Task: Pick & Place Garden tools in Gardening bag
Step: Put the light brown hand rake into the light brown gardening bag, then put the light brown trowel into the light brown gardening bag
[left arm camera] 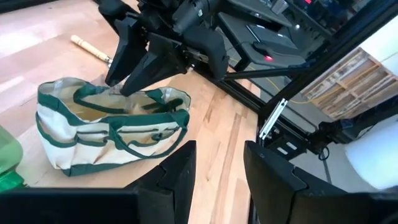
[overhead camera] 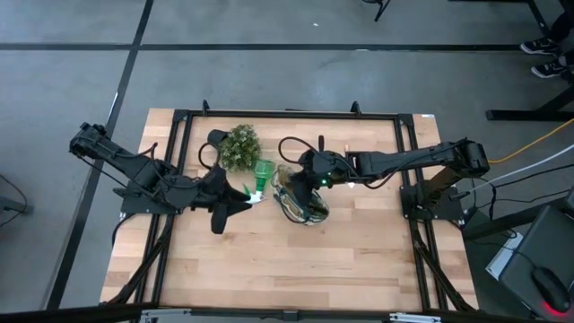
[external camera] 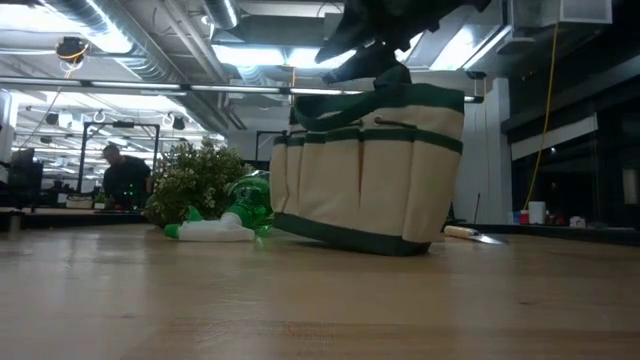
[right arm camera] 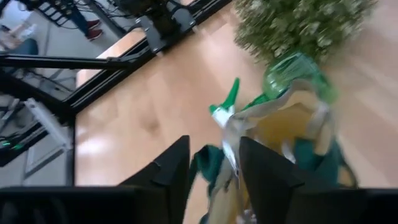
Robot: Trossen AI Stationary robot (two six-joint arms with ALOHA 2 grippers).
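Beige canvas tote with dark green trim sits mid-bench. Your right gripper hangs over its mouth, opening and empty. Left gripper waits beside, open and empty.

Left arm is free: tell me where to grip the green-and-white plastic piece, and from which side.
Grip the green-and-white plastic piece at its slim white end, from above, jaws across it. It lies flat, and its bulky green end sits close between the plant and the gardening bag, leaving little room.
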